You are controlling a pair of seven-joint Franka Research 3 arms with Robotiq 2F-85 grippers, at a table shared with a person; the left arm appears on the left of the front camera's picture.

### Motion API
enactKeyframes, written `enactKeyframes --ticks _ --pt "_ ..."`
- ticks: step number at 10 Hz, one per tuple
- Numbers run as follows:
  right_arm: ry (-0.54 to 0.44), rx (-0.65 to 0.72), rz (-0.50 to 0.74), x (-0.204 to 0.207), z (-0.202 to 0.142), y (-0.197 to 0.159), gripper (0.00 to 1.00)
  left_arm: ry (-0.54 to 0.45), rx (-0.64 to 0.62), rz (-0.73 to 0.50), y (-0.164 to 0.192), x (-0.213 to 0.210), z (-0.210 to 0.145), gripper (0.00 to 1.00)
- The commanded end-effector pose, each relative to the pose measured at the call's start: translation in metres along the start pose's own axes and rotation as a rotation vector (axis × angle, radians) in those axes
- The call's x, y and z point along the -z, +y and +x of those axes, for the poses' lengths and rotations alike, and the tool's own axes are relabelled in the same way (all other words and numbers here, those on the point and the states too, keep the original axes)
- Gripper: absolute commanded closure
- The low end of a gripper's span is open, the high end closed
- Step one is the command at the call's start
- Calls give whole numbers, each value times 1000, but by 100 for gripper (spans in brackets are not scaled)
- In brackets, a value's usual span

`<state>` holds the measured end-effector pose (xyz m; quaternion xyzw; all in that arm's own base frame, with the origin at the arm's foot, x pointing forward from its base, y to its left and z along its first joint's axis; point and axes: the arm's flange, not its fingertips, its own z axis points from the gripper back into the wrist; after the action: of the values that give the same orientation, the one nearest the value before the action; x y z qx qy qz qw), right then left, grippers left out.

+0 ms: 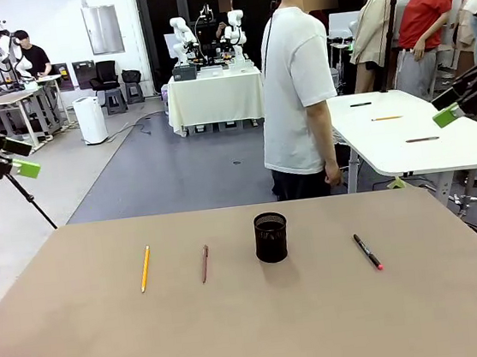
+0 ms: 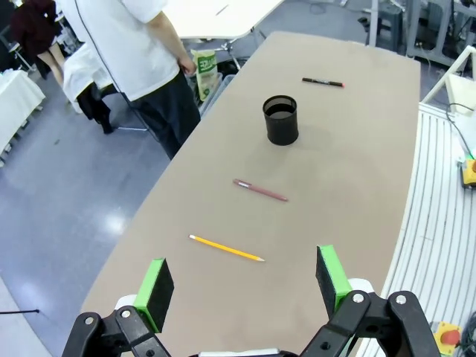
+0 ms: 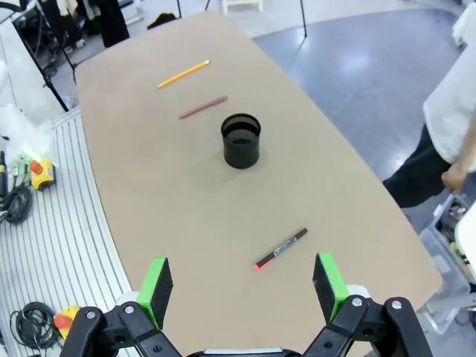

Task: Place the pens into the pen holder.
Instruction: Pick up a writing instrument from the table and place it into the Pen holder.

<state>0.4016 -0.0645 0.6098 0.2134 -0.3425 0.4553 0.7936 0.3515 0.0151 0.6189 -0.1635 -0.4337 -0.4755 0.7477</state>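
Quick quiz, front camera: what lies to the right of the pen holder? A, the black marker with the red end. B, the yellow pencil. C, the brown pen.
A: the black marker lies alone to the right of the holder, while the yellow pencil and the brown pen both lie to its left.

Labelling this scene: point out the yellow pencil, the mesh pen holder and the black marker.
yellow pencil (image 1: 145, 269): front view, middle of shaft.
mesh pen holder (image 1: 272, 245): front view, outer wall.
black marker (image 1: 367, 252): front view, middle of barrel.
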Motion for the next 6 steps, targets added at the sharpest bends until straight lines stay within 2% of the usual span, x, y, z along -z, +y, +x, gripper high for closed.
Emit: enactKeyframes --ticks 1,4,6 --pt "-40 -7 24 -5 -4 -12 0 41 -23 6 10 -3 20 0" --pt "-33 -12 36 -3 -13 -14 0 96 -35 14 22 -4 41 0" --pt "-38 -12 25 -2 -13 -14 0 82 -43 -20 24 2 33 0"
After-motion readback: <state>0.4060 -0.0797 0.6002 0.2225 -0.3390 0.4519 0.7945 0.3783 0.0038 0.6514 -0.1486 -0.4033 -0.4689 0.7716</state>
